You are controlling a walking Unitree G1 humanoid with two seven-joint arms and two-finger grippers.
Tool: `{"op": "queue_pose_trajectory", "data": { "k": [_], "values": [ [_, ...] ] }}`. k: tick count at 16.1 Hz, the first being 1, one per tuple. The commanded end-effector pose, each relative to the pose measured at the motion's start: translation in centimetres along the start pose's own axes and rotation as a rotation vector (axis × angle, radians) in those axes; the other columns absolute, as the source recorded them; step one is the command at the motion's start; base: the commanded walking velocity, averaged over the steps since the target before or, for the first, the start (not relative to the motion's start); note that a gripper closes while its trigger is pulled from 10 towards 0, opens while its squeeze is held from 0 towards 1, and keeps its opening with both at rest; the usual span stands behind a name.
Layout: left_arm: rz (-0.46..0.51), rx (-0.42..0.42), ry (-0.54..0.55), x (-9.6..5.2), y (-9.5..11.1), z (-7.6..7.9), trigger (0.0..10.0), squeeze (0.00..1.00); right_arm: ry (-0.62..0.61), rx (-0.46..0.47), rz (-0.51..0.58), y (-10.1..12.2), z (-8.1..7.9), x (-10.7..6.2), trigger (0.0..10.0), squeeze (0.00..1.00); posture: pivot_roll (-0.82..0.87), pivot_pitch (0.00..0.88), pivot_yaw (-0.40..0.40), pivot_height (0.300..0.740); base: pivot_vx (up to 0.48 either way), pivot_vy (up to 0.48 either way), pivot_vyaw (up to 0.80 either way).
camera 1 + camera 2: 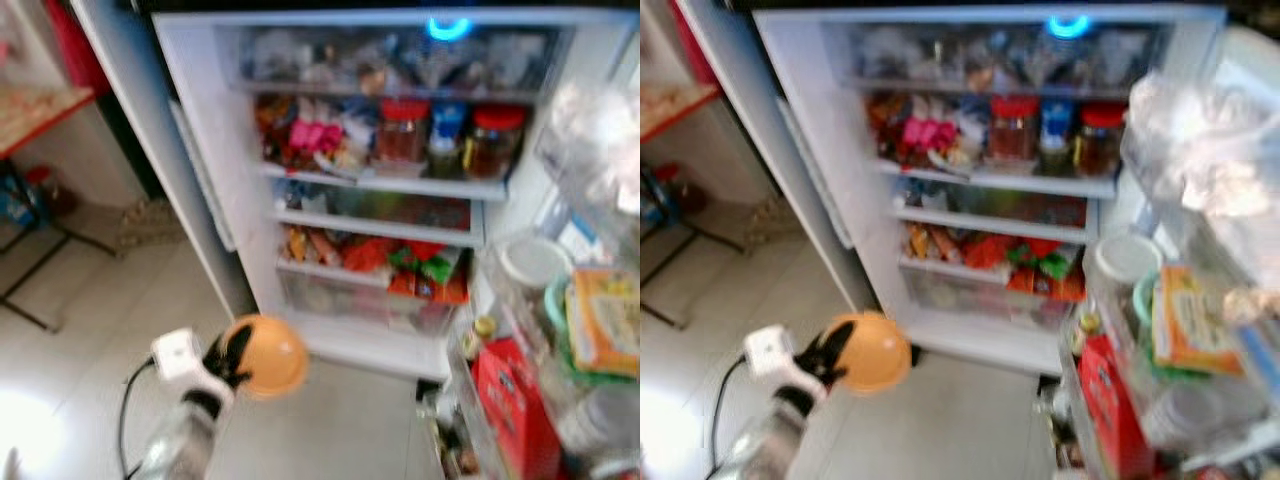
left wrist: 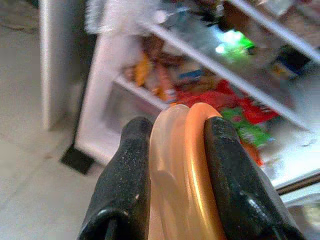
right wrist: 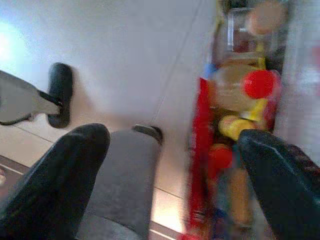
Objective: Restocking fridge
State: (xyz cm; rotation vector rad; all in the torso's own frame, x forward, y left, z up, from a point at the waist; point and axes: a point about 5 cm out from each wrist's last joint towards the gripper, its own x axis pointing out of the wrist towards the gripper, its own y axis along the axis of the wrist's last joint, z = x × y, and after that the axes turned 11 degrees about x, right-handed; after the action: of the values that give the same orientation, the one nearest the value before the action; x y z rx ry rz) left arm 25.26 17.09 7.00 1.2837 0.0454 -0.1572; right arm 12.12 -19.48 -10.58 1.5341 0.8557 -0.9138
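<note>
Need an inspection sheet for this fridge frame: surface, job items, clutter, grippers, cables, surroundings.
Surface: pale tiled floor before the open fridge.
Job's things: orange bowl, off the shelves.
Clutter: shelves crowded; red-lidded jars, packets; door rack holds a red carton.
Grippers: left gripper shut on the bowl's rim; right gripper open, pointing down by the door rack.
Cables: black cable from the left arm.
Surroundings: folding table, left.

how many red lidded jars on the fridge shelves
2, both on the upper shelf: one red-lidded jar near the middle, the other red-lidded jar toward the right end, with a blue-topped item between them. The picture is blurred, so more may be hidden behind the packed food.
</note>
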Motion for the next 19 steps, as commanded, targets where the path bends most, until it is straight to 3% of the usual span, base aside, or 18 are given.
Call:
{"op": "queue_pose_trajectory", "data": {
  "k": [1, 19],
  "values": [
    [-0.004, 0.018, 0.031, -0.29, 0.16, -0.84, 10.0, 0.00, -0.001, 0.018, -0.026, -0.76, -0.17, -0.05, 10.0, 0.00, -0.04, 0.052, 0.020, 0.740, 0.000, 0.000, 0.00],
    [0.005, 0.022, -0.005, 0.56, 0.57, -0.58, 10.0, 0.00, 0.006, -0.003, -0.020, -0.44, -0.41, 0.04, 10.0, 0.00, -0.05, 0.044, 0.031, 0.740, 0.295, 0.000, 0.00]
  ]
}}
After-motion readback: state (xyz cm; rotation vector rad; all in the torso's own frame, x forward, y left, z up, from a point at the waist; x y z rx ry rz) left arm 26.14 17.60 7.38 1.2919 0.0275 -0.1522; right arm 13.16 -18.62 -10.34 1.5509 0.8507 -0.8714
